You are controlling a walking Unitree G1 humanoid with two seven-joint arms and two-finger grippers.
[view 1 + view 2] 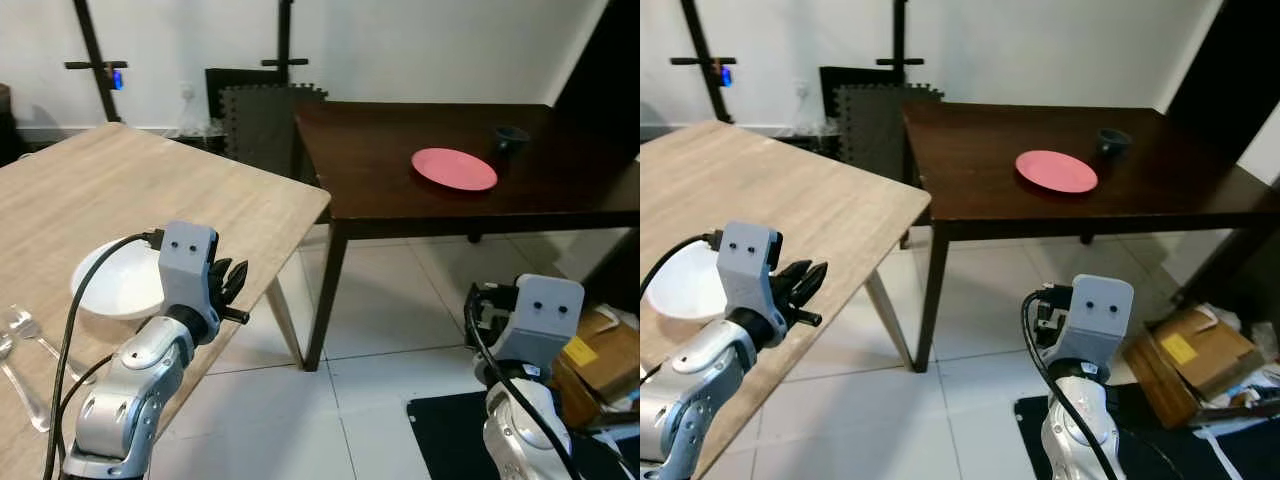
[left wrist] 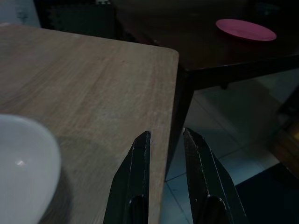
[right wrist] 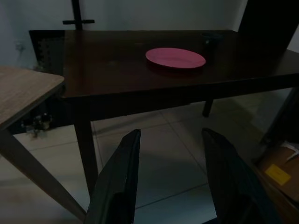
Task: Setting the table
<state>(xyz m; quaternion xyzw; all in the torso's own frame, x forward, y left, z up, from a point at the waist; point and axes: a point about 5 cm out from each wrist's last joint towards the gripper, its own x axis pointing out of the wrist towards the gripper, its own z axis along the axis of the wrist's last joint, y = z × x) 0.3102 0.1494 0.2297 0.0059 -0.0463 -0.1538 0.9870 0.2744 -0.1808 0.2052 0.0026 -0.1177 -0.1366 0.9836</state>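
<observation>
Light wooden surface (image 1: 150,190) carries white bowl (image 1: 115,285), just beside left hand (image 1: 228,283), toward robot's left; fingers slightly parted, nothing held. Right hand (image 3: 170,182), spread, empty, well apart. Pink plate (image 1: 454,168) on dark surface (image 1: 380,160). Left arm judged nearer.

arms: silver; wrist camera boxes: grey, two dots; cables: black; fingers (image 2: 135,177): black

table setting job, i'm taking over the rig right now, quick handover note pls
Left tool: open, holding nothing, above the light wooden table edge beside the white bowl.
Right tool: open, holding nothing, over the floor, facing the dark table.
Silver metal cutlery lies near the bowl.
Done: pink plate and dark cup sit on the dark table.
Left: likely move the bowl and cutlery across.
</observation>
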